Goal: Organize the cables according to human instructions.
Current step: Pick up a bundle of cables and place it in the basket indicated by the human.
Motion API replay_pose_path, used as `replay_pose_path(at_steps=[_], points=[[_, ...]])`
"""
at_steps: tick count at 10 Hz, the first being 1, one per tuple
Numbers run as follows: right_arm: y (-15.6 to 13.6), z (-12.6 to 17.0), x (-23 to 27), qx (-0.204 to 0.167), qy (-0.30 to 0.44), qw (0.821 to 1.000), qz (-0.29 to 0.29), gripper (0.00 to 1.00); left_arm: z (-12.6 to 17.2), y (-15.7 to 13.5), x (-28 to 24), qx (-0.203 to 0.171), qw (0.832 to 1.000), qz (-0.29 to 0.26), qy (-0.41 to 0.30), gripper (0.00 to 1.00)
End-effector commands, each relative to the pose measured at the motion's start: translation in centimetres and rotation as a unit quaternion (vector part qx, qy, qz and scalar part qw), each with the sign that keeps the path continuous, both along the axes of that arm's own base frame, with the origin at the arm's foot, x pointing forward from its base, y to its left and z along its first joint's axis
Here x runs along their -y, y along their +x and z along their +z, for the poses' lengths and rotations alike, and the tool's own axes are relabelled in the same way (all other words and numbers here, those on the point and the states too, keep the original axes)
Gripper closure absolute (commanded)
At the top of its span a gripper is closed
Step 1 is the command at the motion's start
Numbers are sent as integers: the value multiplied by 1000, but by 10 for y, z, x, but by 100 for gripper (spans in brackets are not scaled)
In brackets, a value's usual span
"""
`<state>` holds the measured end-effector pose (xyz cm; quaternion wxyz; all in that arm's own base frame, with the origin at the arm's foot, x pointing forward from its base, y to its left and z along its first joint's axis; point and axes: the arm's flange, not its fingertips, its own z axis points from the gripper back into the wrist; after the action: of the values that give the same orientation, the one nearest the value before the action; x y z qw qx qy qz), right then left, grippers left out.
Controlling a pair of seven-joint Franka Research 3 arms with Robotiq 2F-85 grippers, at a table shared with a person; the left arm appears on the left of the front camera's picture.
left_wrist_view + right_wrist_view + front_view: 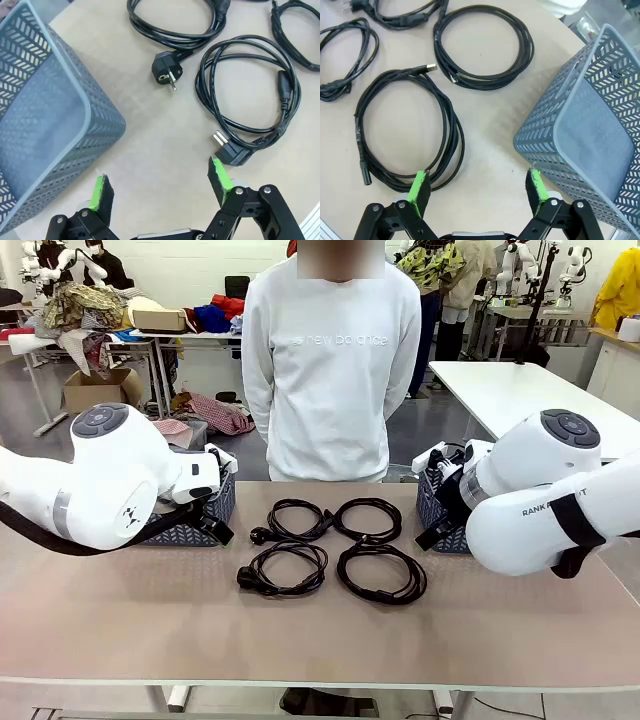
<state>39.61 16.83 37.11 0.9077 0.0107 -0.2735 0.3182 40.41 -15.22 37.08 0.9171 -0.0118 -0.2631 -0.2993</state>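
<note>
Item: four cables [246,578], coiled, two-by-two at worktop [120,620] centre. I saw left basket [75,100] at their 9 o'clock, right basket [580,125] at 3 o'clock. Left gripper [159,172] stood open, empty; right gripper [478,173] open, empty too

left fingers [219,178] — spread wide, empty | right fingers [418,186] — spread wide, empty

Four black cables [246,578], each coiled flat, lie in two rows of two.
</note>
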Motion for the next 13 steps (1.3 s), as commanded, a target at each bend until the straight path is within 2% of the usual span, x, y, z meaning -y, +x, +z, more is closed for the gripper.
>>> replay_pose_path(at_steps=[1,12,13], points=[[0,0,0,0,0,1000,0,0,0,0,0,0,1000,0,0,0],[0,0,0,0,0,1000,0,0,0,0,0,0,1000,0,0,0],[4,7,4,-6,2,1000,10,0,8,2,-2,-5,1000,-12,-10,0]])
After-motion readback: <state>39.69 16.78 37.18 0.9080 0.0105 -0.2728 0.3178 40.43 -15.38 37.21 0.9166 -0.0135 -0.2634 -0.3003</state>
